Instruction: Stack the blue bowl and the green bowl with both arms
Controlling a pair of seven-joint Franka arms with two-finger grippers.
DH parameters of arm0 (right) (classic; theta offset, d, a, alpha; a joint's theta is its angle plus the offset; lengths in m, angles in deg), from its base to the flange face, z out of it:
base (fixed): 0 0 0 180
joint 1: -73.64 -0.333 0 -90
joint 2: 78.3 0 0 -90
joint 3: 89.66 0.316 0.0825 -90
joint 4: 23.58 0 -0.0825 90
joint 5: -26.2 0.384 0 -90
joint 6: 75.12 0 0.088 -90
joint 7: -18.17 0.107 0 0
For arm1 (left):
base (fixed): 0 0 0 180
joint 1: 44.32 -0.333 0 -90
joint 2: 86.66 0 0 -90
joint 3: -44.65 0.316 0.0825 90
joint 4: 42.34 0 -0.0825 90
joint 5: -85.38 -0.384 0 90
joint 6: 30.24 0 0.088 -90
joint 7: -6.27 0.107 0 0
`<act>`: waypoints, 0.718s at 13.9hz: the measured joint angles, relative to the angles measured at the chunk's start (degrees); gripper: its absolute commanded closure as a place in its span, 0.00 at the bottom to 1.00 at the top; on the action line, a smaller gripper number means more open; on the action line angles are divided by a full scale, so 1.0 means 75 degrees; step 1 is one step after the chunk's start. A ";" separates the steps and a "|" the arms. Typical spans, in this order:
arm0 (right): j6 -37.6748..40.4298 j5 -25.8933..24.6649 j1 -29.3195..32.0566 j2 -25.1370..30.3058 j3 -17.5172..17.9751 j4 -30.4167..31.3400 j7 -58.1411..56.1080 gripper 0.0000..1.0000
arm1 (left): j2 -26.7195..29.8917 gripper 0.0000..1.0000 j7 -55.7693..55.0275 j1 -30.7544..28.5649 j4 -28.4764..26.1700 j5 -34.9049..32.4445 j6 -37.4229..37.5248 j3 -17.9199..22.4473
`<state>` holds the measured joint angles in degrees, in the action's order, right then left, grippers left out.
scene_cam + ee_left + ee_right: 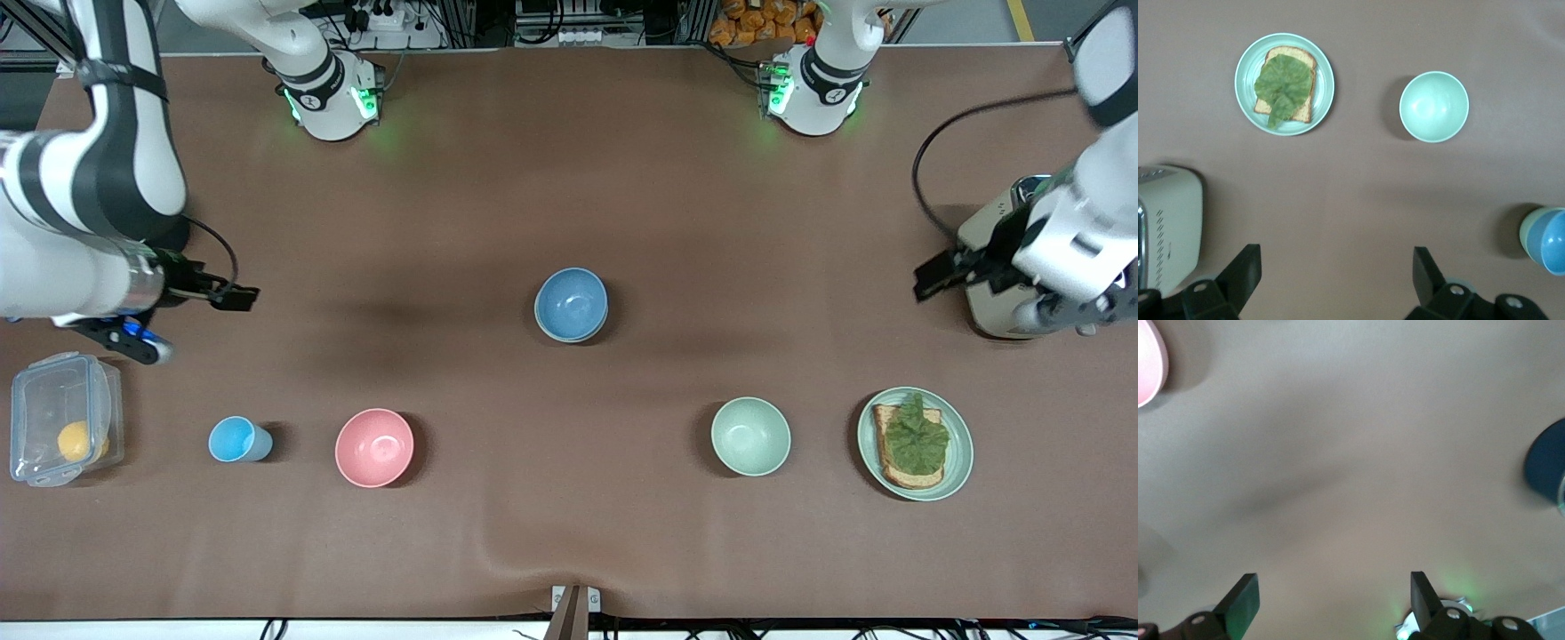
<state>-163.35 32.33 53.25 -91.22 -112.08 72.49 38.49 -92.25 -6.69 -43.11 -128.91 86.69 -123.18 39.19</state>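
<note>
Blue bowl [572, 304]: mid-table, already nested inside the green bowl [1527, 233], whose pale rim shows under it — stack looks complete. A second, mint bowl [750, 436] stands apart, nearer the camera.

Left gripper [1337, 275]: fingers apart, empty, beside the toaster [1003, 267].

Right gripper [1334, 599]: fingers apart, empty, over bare table.

Handling — hold both arms clear; avoid nudging the stack.

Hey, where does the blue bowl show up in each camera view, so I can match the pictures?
Front: the blue bowl is mid-table, nested in the green bowl, farther from the camera than the mint bowl.
Left wrist: cut off at the picture's edge, green rim around it.
Right wrist: not in view; the dark blue shape cut off at the edge is something else.
Landmarks: the mint bowl links front and left wrist; the pink bowl links front and right wrist.
</note>
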 measured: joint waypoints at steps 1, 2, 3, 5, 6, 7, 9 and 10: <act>-0.0001 -0.0119 0.0161 0.0171 0.0145 -0.0025 -0.0182 0.00 | 0.0204 0.00 0.0000 0.0000 -0.0033 0.0012 0.0110 0.0026; -0.0003 -0.0219 0.0520 0.0366 0.0474 -0.0060 -0.0365 0.00 | 0.0360 0.00 0.0000 0.0001 -0.0068 0.0013 0.0169 0.0033; -0.0015 -0.0307 0.1019 0.0566 0.0922 -0.0114 -0.0569 0.00 | 0.0458 0.00 0.0000 0.0007 -0.0099 0.0013 0.0234 0.0033; -0.0060 -0.0414 0.1908 0.0881 0.1633 -0.0471 -0.0848 0.00 | 0.0532 0.00 0.0033 0.0043 -0.0128 0.0013 0.0436 0.0031; -0.0058 -0.0419 0.2136 0.0966 0.1767 -0.0711 -0.0942 0.00 | 0.0545 0.00 0.0159 0.0063 -0.0129 0.0013 0.0544 0.0023; -0.0052 -0.0419 0.2303 0.1045 0.1902 -0.0893 -0.0999 0.00 | 0.0565 0.00 0.0364 0.0075 -0.0130 0.0013 0.0609 0.0017; -0.0051 -0.0421 0.2668 0.1267 0.2387 -0.1079 -0.1013 0.00 | 0.0649 0.00 0.0683 0.0078 -0.0130 -0.0079 0.0677 0.0017; -0.0056 -0.0422 0.2763 0.1426 0.2565 -0.1124 -0.1012 0.00 | 0.0700 0.00 0.0733 0.0079 -0.0130 -0.0164 0.0698 0.0017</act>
<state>-163.77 29.16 73.98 -80.52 -92.84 64.06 30.89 -87.00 -1.19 -42.52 -129.89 85.45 -117.95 39.31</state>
